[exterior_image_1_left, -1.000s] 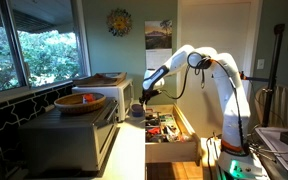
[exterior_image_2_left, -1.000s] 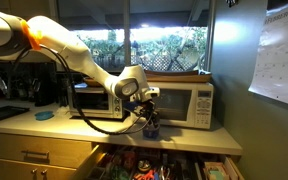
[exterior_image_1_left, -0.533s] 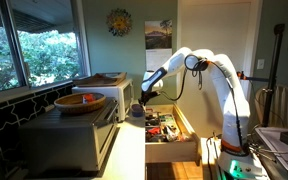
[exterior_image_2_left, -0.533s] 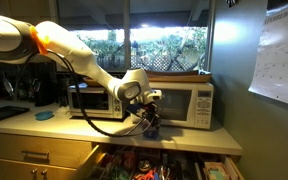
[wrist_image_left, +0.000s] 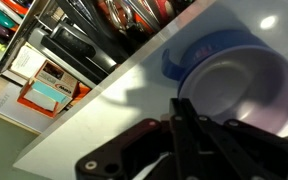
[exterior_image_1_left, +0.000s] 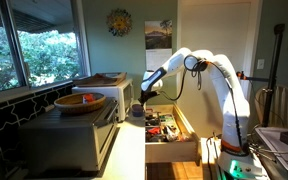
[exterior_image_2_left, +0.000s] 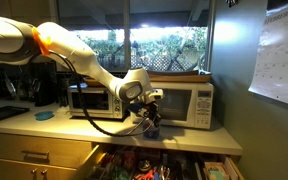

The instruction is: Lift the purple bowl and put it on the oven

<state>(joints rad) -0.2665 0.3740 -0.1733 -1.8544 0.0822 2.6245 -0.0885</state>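
Observation:
The purple bowl [wrist_image_left: 239,85] rests on the pale counter, close to the counter's edge in the wrist view. My gripper [wrist_image_left: 184,103] reaches down to the bowl's near rim, and its two dark fingers are pressed together there, shut on the rim. In both exterior views the gripper [exterior_image_1_left: 139,103] [exterior_image_2_left: 150,122] hangs low over the counter in front of the appliances, and the bowl [exterior_image_1_left: 135,113] shows only as a small shape below it. The grey metal oven [exterior_image_1_left: 74,140] [exterior_image_2_left: 89,100] stands on the counter beside this spot.
A brown wooden bowl [exterior_image_1_left: 81,101] with orange contents lies on the oven's flat top. A white microwave [exterior_image_2_left: 189,103] stands just behind the gripper. An open drawer [exterior_image_1_left: 169,130] [wrist_image_left: 104,30] full of utensils juts out below the counter edge. A small blue object [exterior_image_2_left: 46,115] lies on the counter.
The jaws have closed onto the bowl's rim. The arm has barely moved and the bowl still sits on the counter.

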